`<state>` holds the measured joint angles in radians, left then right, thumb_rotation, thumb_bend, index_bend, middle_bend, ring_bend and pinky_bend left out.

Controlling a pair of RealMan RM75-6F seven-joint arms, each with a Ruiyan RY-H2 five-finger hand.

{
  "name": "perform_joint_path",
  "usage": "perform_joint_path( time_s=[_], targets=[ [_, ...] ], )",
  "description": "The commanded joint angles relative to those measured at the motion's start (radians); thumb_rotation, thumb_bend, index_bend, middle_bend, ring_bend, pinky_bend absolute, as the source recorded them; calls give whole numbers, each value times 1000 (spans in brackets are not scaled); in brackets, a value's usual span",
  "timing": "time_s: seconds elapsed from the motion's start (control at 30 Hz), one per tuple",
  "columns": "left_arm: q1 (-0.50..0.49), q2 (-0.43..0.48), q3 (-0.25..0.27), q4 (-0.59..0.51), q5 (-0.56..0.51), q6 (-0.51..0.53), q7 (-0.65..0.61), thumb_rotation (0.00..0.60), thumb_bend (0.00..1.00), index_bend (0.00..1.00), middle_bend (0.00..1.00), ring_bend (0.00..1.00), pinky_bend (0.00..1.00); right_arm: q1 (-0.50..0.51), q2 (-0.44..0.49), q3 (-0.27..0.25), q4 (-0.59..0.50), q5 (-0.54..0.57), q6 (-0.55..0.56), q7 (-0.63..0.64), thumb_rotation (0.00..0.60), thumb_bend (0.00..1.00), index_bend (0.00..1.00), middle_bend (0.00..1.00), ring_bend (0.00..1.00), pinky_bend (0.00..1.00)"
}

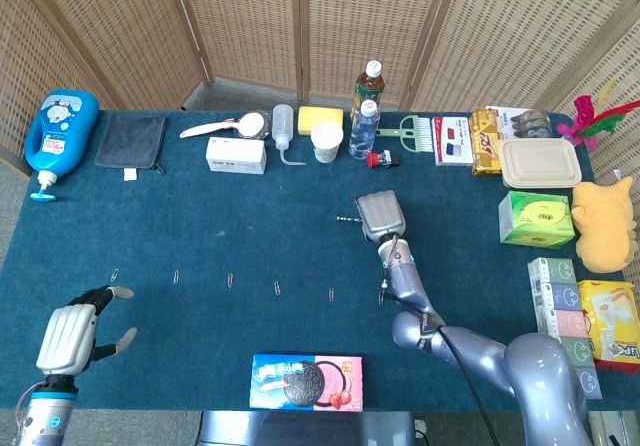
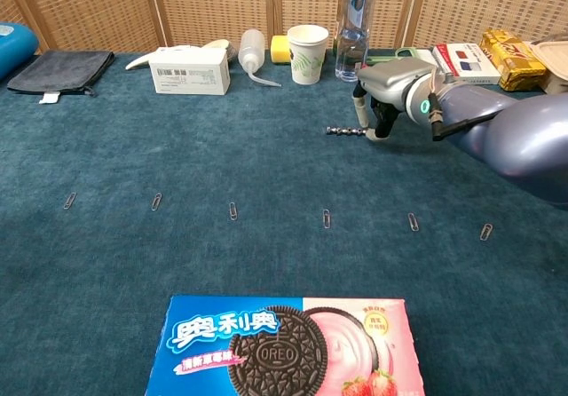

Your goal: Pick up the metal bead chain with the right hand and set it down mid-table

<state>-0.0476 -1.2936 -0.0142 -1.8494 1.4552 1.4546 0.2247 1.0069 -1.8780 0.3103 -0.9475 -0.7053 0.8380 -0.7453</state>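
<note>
The metal bead chain [image 2: 342,131] lies flat on the blue bench [image 2: 266,165], a short way in front of the water bottle [image 2: 353,25] and paper cup [image 2: 307,53]. The right hand [image 2: 374,103] stands over its right end, fingertips [image 2: 362,121] down at the beads; whether they have actually closed on the chain cannot be told. The risk is a weak pinch: the beads are small and lie low in the cloth, so the fingers may slide off or catch only the end, letting the chain drag. The left hand [image 1: 72,331] rests released, fingers apart, holding nothing, well away near the paper clips [image 2: 232,210].
</note>
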Motion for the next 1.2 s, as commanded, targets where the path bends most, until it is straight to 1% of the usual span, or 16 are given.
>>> perform_joint_path(
  time_s=[0.03,0.27,0.63,1.03,1.2],
  targets=[
    [1,-1,1,2,-1,0,-2,600,393,340,358,321,390,5,-6,0,10,7,-3,-7,600,388,477,754,903,726],
    [-2,-4,2,13,-5,-3,-12,600,393,339,358,320,389,26,-26,-3,60,29,-13,-46,600,388,476,752,903,726],
    [-3,-6,3,22,-11,-1,-18,600,393,339,357,320,390,43,-55,-3,127,40,-40,-60,600,388,474,748,902,726],
    [-2,-7,7,27,-15,0,-26,600,393,338,353,316,390,61,-69,10,155,53,-60,-74,600,387,525,748,902,726],
    [1,-3,7,31,-19,4,-30,600,393,337,350,311,390,68,-77,13,166,66,-66,-87,600,388,530,748,903,725]
  ],
)
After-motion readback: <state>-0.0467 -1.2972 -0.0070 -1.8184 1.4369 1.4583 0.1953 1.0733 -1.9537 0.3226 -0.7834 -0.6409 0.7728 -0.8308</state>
